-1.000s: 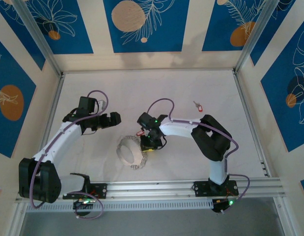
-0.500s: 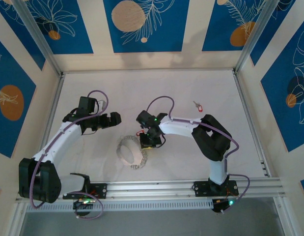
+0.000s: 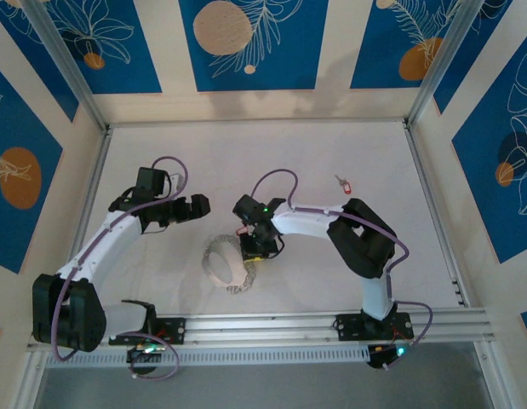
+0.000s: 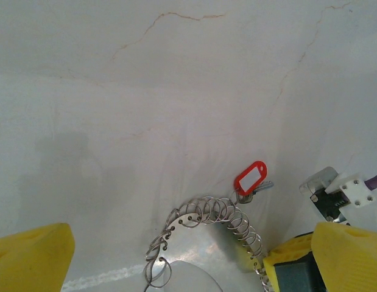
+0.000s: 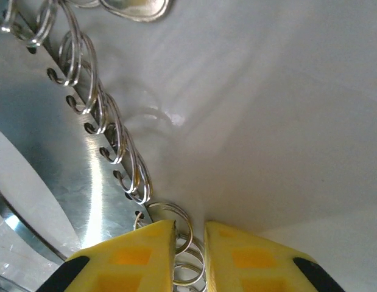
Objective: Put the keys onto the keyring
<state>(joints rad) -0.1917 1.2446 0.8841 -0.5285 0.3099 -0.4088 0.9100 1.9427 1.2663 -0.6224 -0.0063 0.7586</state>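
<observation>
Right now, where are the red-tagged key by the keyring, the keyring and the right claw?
red-tagged key (image 4: 250,178): left wrist view, on its red tag.
keyring (image 5: 72,182): right wrist view, on its shiny steel band.
right claw (image 5: 189,234): right wrist view, between its yellow fingertips.

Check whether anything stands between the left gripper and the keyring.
Nothing visible does: only bare table lies between the left gripper and the keyring. The right gripper sits at the keyring's other side, near a red-tagged key.
</observation>
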